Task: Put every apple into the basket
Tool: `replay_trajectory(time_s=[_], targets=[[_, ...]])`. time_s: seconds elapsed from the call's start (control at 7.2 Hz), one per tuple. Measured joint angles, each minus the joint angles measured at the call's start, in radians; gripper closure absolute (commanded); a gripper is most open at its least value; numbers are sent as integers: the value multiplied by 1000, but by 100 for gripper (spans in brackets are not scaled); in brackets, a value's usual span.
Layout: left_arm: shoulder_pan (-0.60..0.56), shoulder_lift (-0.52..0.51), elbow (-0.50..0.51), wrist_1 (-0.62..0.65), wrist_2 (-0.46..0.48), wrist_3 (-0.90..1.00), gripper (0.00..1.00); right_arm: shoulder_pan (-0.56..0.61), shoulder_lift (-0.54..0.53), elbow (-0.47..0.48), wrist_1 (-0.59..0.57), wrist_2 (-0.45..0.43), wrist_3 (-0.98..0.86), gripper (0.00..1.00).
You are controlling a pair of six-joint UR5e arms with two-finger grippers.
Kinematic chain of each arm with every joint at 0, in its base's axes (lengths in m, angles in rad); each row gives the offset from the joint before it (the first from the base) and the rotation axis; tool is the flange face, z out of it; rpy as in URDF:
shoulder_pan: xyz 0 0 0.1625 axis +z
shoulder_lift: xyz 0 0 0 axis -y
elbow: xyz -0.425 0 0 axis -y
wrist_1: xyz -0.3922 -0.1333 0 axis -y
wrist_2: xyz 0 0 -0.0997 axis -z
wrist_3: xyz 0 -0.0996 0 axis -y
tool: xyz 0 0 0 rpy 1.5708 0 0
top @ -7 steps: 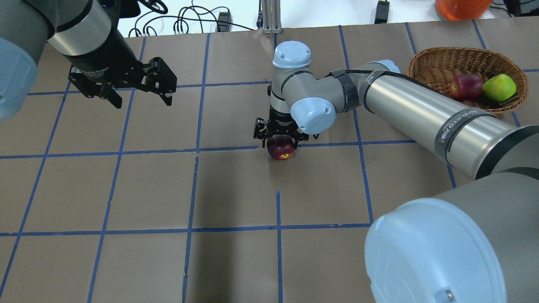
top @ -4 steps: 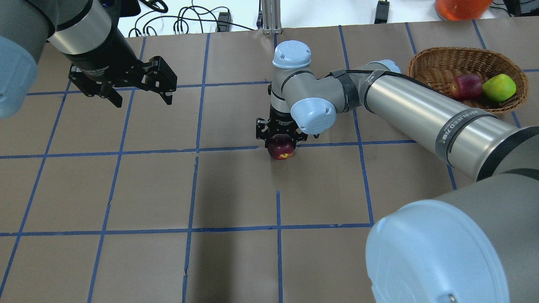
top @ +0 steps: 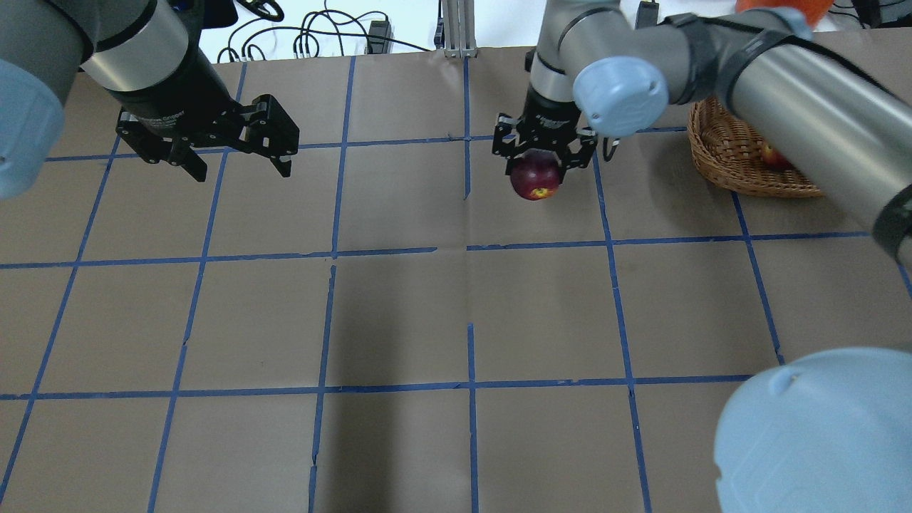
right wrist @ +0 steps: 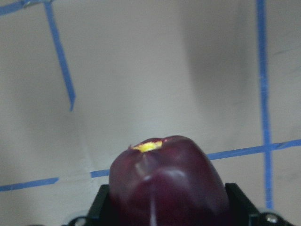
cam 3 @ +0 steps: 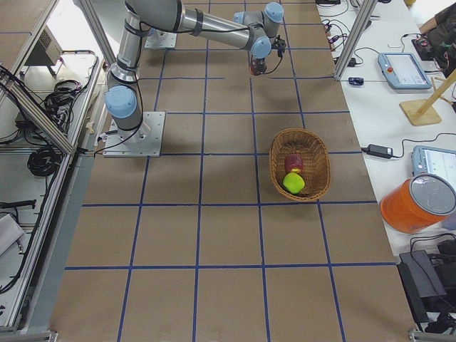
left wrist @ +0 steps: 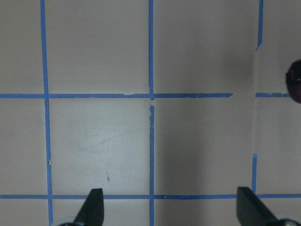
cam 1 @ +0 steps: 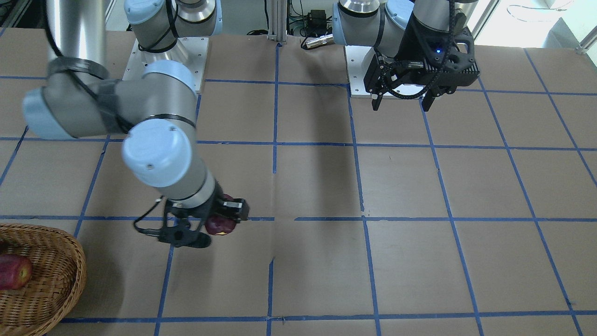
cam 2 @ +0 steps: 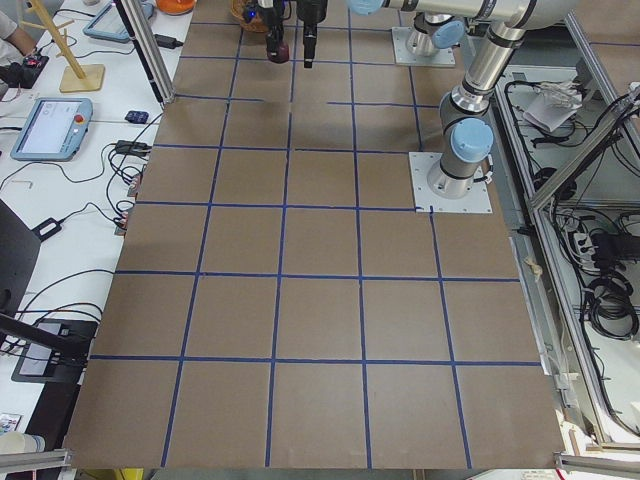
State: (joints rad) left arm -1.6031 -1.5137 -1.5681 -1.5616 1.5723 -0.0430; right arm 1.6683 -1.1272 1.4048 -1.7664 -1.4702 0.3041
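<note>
My right gripper point(top: 538, 162) is shut on a dark red apple with a small yellow patch point(top: 534, 182) and holds it above the table, to the left of the wicker basket point(top: 714, 153). The held apple also shows in the front view point(cam 1: 220, 226) and fills the lower middle of the right wrist view point(right wrist: 167, 183). In the right-side view the basket point(cam 3: 317, 160) holds a red apple point(cam 3: 293, 162) and a yellow-green apple point(cam 3: 293, 183). In the overhead view my right arm covers most of the basket. My left gripper point(top: 242, 171) is open and empty at the far left, above bare table point(left wrist: 99, 141).
The table is brown paper with a blue tape grid point(top: 470, 249). An orange container point(cam 3: 417, 203) stands off the table beyond the basket. Cables and a metal post point(top: 456, 28) lie along the far edge.
My right gripper has lifted the dark red apple off the table and carried it farther away and to the right, toward the basket. My left arm has not moved.
</note>
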Motion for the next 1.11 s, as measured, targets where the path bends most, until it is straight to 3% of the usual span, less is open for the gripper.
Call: replay_trajectory(time_s=[0.28,0.69,0.83,0.97,1.11], targets=[[0,2,-1,0,0,0,0,-174,0,-70,80,-139,-195,100],[0,3,-1,1,0,3,0,-367,108,-88,-53,-269,-465,98],[0,3,-3,1,0,3,0,-385,146,-89,-112,-282,-493,80],[0,4,-3,1,0,3,0,-392,169,-90,-139,-286,-503,1],[0,3,-2,1,0,4,0,-394,183,-90,-162,-286,-506,0]])
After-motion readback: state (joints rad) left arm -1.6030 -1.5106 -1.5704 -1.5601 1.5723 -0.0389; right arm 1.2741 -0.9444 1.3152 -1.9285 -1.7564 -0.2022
